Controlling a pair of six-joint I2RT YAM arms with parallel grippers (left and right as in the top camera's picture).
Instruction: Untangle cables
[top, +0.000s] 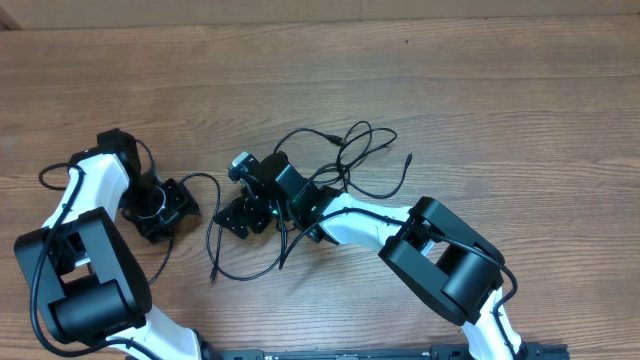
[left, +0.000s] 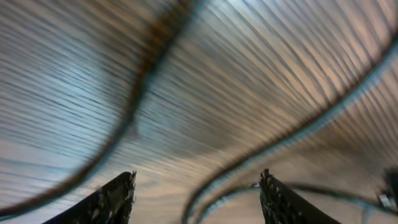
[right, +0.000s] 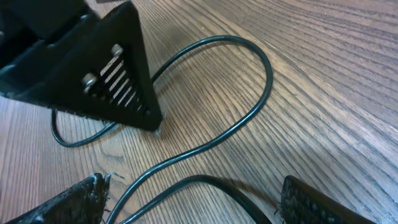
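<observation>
Thin black cables lie on the wooden table. A bunch of overlapping loops (top: 352, 150) sits right of centre, and one long strand (top: 250, 270) curves down and left. My left gripper (top: 165, 212) is low over the table at the left; in its wrist view its fingers (left: 196, 193) are apart, with blurred strands (left: 298, 130) crossing between them. My right gripper (top: 240, 215) is at the centre, pointing left. Its fingers (right: 194, 186) are open, with a cable (right: 249, 118) lying on the table between and ahead of them, not gripped.
A black triangular slotted part (right: 106, 74), apparently the left gripper, stands close ahead of my right gripper. The two grippers are about a hand's width apart. The wooden table (top: 500, 90) stretches bare to the back and right.
</observation>
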